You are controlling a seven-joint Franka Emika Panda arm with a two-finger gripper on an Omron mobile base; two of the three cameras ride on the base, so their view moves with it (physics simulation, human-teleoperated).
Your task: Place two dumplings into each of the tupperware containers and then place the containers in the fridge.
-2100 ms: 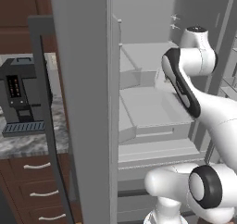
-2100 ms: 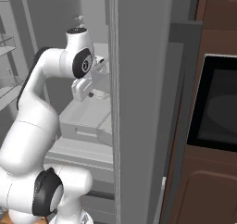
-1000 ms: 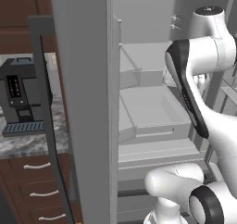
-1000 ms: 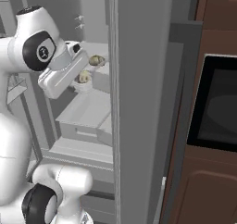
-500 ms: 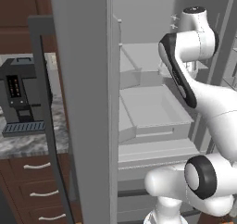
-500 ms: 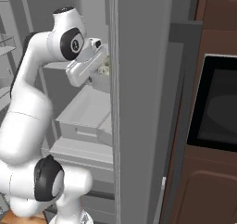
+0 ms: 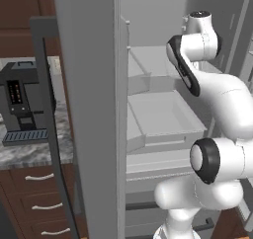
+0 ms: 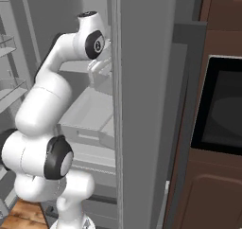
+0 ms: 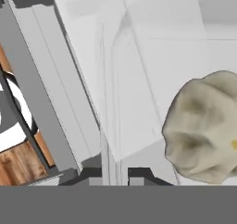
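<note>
Hand view: gripper (image 9: 115, 174) pinched on a container (image 9: 139, 102) inside the fridge (image 7: 89, 109), dumpling (image 9: 203, 128) aboard; I reckon release remains.

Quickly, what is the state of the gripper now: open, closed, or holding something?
Gripper: closed, its tips close together on the thin wall of a translucent container with a dumpling in it, inside the fridge.

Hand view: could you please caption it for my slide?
Shut claw beside a pale dumpling inside the fridge.
</note>
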